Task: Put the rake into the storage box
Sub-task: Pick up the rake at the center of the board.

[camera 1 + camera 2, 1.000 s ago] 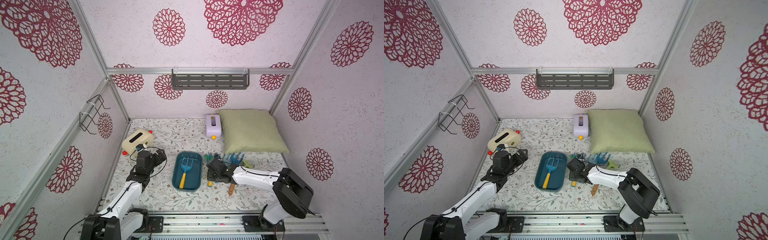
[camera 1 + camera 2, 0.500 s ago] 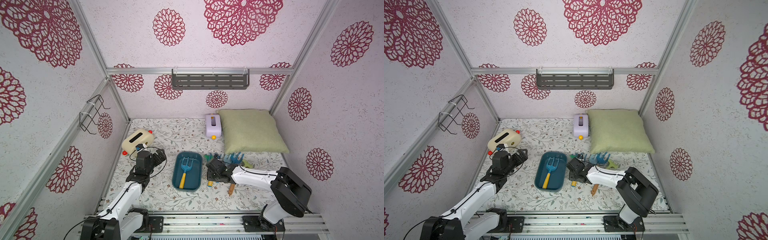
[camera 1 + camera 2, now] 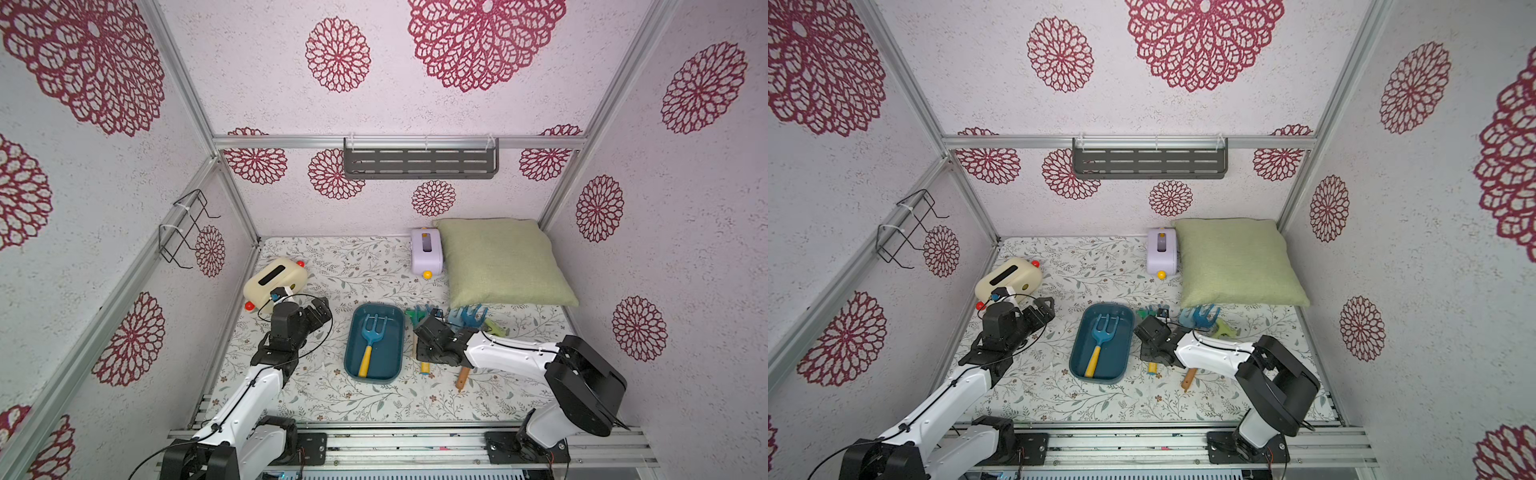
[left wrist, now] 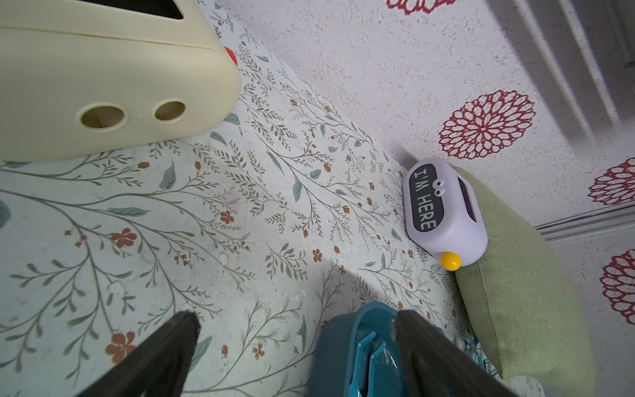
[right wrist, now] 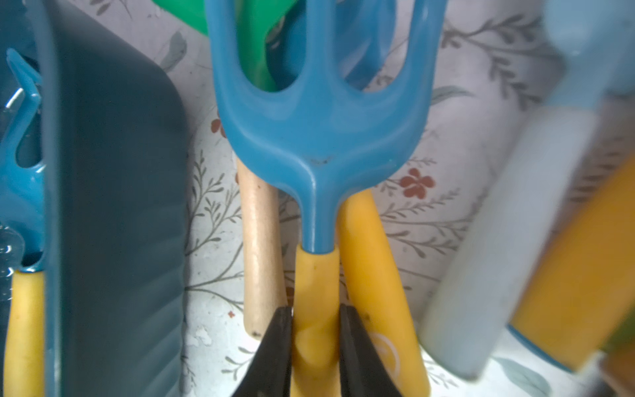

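At least three toy rakes show among the tools. The blue plastic three-pronged rake with a yellow handle [image 5: 319,137] is outside the shallow dark teal plastic storage box [image 5: 113,206], just beside its long wall. The right gripper [image 5: 315,321] pinches that handle between narrow jaws. The rake's neck lies over a pale wooden handle [image 5: 261,257] and another yellow handle [image 5: 371,257]. A second blue rake [image 3: 372,336] lies inside the box in both top views, prongs toward the back wall. The left gripper [image 4: 295,318] hangs spread wide and holds nothing, between the box and the cream rounded plastic box [image 3: 274,282]. A lilac toaster-shaped box [image 3: 426,253] touches a green fabric cushion [image 3: 498,262] at the back.
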You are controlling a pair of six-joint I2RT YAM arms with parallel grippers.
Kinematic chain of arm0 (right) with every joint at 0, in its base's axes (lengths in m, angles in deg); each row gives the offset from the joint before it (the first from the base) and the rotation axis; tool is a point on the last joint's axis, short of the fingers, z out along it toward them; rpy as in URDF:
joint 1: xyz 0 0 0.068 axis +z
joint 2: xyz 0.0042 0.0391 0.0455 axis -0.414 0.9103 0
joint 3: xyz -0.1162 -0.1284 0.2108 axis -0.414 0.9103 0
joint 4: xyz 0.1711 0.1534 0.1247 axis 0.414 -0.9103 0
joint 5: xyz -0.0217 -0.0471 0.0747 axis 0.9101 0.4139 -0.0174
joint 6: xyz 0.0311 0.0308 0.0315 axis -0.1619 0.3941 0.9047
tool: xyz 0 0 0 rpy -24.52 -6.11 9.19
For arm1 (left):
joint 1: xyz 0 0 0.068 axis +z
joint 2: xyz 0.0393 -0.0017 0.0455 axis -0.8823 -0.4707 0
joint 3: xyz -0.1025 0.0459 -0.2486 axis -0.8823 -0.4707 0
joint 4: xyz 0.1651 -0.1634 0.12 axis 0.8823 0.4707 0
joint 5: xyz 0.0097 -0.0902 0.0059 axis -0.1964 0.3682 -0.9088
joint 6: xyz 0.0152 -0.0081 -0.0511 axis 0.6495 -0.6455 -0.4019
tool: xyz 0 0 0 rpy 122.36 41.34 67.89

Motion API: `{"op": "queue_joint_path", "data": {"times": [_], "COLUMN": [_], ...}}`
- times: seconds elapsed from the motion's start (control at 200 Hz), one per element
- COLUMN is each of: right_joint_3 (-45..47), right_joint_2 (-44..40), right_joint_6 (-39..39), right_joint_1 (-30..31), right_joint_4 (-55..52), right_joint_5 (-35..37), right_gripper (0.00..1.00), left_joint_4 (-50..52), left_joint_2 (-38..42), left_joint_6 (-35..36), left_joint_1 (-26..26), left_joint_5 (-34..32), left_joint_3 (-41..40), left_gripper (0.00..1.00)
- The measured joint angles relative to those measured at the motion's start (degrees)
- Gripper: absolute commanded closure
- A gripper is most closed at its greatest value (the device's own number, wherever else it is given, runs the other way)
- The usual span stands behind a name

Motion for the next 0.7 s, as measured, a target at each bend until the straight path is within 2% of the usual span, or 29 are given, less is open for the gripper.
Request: {"op": "queue_joint_path", "data": {"times": [0.305,0.7], "right_joint_3": [-1.9,-8.9], "right_joint_2": [-9.5,-7.0], "right_joint_6": [-1.2,-2.1], "right_joint_1": [1.0,7.5], "right_joint_4": [-3.0,-0.7], "right_joint_5": [1.4,-2.4], "right_gripper": [0.83,0.83], "left_joint_4": [0.1,0.2], "left_joint_2": [1.1,1.8], "left_joint_6": [0.0,0.0], "left_joint_1": [0.0,0.0], "left_joint_5": [-0.9,-1.5], "left_joint_3": [0.0,0.0], "left_gripper": [0.03,0.03]}}
